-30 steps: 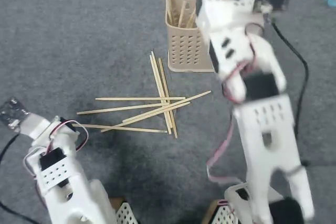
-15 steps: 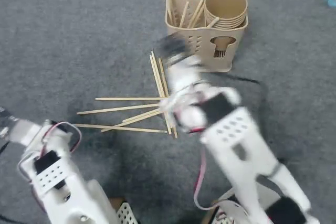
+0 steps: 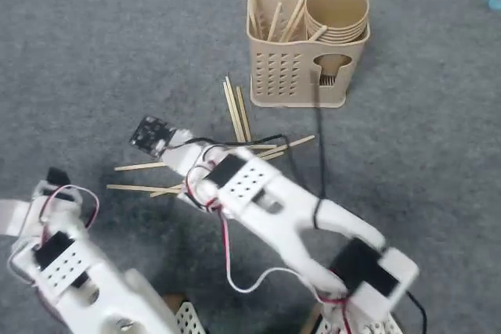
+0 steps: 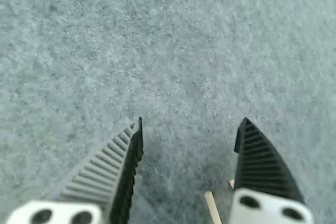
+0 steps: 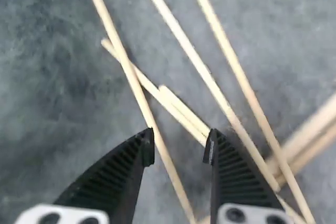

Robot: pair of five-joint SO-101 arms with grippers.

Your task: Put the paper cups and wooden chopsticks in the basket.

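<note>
Right gripper (image 5: pixel 178 142), jaws narrowly parted, straddles scattered pale wooden chopsticks (image 5: pixel 129 77) on grey carpet (image 5: pixel 47 77). Left gripper (image 4: pixel 190 129) hangs wide open over the carpet.

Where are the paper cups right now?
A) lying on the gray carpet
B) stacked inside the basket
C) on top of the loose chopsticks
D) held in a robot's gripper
B: the paper cups sit stacked together in one side of the basket, not on the carpet or in either gripper.
</note>
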